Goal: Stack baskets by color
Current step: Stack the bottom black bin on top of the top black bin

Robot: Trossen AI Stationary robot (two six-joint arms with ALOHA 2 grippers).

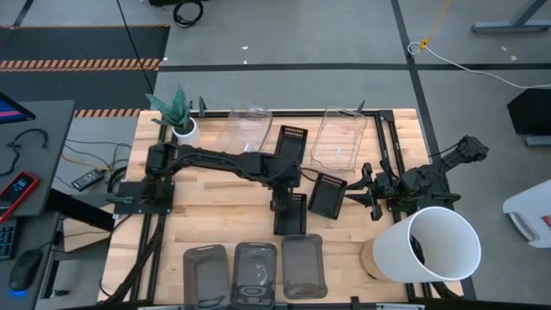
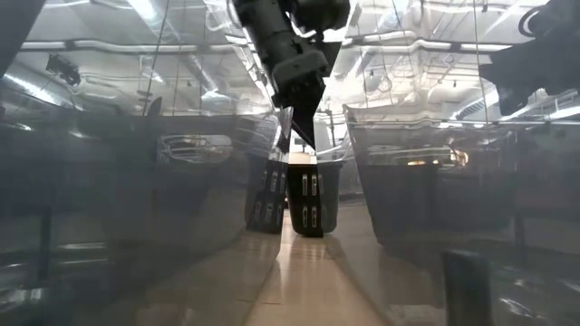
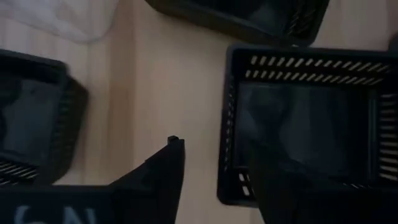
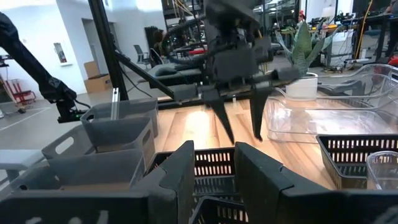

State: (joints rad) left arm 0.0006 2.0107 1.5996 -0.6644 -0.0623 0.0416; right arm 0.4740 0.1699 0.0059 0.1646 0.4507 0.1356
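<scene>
the high view takes in the whole table (image 1: 215,194): two clear baskets at the upper middle, one (image 1: 244,129) left of the other (image 1: 339,136), and three smoky grey baskets (image 1: 255,271) in a row along the lower edge. three black slotted baskets lie around the centre, one (image 1: 290,144) between the clear pair, one (image 1: 327,194) tilted to the right, one (image 1: 290,213) just below the left gripper (image 1: 277,203). the left arm stretches from the left side to the middle, and its gripper hangs at that basket's left rim. the right gripper (image 1: 351,194) sits at the right of centre, close to the tilted black basket. a white bucket (image 1: 439,244) lies at the lower right and a potted plant (image 1: 179,116) stands at the upper left.

only the left wrist view shows the fingers straddling the basket's wall: one finger (image 3: 165,168) outside on bare wood, the other inside the black basket (image 3: 311,124), the jaws spread and gripping nothing.

the low view, mostly filled with grey basket walls, shows the left gripper (image 2: 302,122) pointing down above two black baskets (image 2: 294,195) in the middle distance.

the right wrist view alone shows the right fingers (image 4: 177,171) held apart over a black basket (image 4: 214,165), empty, with the left gripper (image 4: 239,121) facing it and a clear basket (image 4: 311,115) at the right.
</scene>
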